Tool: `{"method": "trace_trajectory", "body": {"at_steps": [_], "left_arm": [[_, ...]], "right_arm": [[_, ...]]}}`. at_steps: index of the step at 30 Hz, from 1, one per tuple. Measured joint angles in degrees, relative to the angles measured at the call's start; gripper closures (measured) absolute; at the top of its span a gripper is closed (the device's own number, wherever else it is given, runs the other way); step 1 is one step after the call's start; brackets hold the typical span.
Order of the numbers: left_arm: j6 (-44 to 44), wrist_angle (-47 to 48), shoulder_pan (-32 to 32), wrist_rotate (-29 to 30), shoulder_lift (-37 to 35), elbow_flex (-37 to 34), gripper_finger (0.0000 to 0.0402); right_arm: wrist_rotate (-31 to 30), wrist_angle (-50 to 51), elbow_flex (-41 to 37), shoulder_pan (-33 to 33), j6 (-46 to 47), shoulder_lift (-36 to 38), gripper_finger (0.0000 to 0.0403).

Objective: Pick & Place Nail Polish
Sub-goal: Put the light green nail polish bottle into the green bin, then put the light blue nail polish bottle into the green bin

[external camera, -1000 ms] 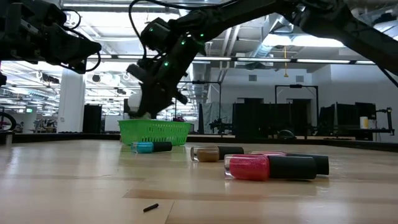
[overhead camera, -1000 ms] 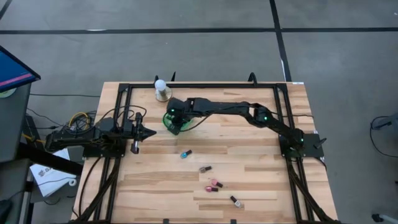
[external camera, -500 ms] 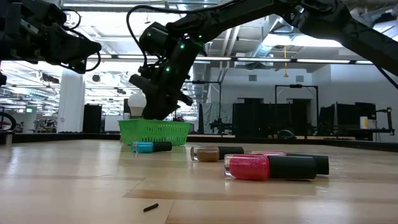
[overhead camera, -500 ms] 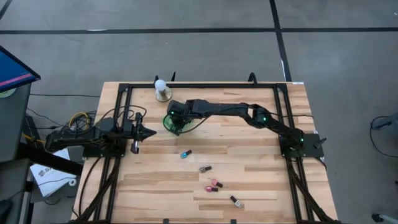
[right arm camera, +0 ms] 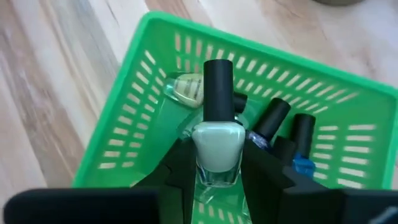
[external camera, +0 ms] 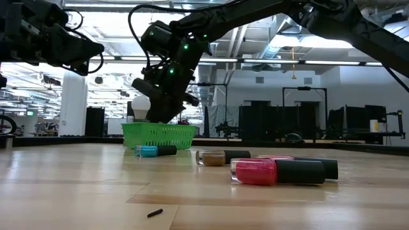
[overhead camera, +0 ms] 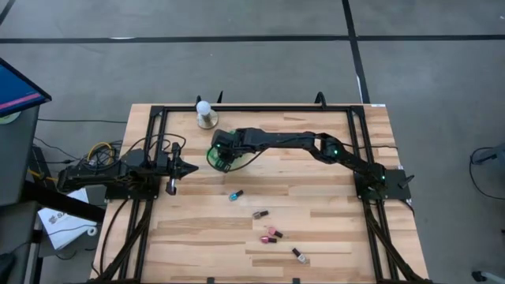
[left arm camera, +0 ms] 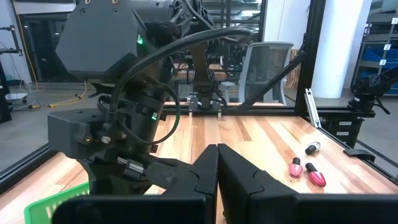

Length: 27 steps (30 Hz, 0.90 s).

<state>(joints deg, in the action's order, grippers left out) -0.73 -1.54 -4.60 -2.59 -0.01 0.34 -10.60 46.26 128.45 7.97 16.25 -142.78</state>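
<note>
My right gripper [right arm camera: 219, 163] is shut on a pale green nail polish bottle [right arm camera: 218, 140] with a black cap, over the green mesh basket [right arm camera: 143, 93]. The basket holds several bottles [right arm camera: 273, 121]. In the high view my right gripper [overhead camera: 220, 153] covers the basket [overhead camera: 213, 160]. A teal bottle [overhead camera: 236, 195], a brown one [overhead camera: 260, 214], pink ones [overhead camera: 272, 234] and one more [overhead camera: 300, 255] lie on their sides on the table. My left gripper [overhead camera: 189, 167] is shut and empty at the table's left. My right gripper pinches the bottle's pale glass body [right arm camera: 200, 152] between its two fingers [right arm camera: 181, 169], one on each side. The fingers slant down from above and lie along the bottle. The black cap [right arm camera: 219, 87] sticks out past the fingertips, down into the basket, clear of the bottles below.
A white ball on a round base [overhead camera: 205, 114] stands just beyond the basket at the far edge. A dark frame [overhead camera: 158, 118] runs round the table. In the low view the loose bottles [external camera: 275, 171] lie near and right of the basket [external camera: 160, 135].
My right gripper has shifted and tipped a little above the basket, staying shut on the pale bottle. In the low view it has uncovered the white ball behind it.
</note>
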Motion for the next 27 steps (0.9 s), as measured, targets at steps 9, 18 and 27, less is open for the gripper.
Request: {"method": "trace_trajectory", "body": {"at_steps": [9,18,27], "left_arm": [[0.0,0.0,-0.01,0.0,0.0,0.0,0.04],[0.0,0.0,-0.01,-0.01,0.0,0.0,0.04],[0.0,0.0,0.0,-0.02,0.0,0.0,0.04]], "right_arm": [[0.18,-1.28,-2.26,-0.01,0.23,0.02,0.0303],[0.21,-1.06,-2.26,0.02,0.05,0.01,0.0243],[8.63,0.17,-0.52,-0.2,-10.86,4.32,0.0185]]}}
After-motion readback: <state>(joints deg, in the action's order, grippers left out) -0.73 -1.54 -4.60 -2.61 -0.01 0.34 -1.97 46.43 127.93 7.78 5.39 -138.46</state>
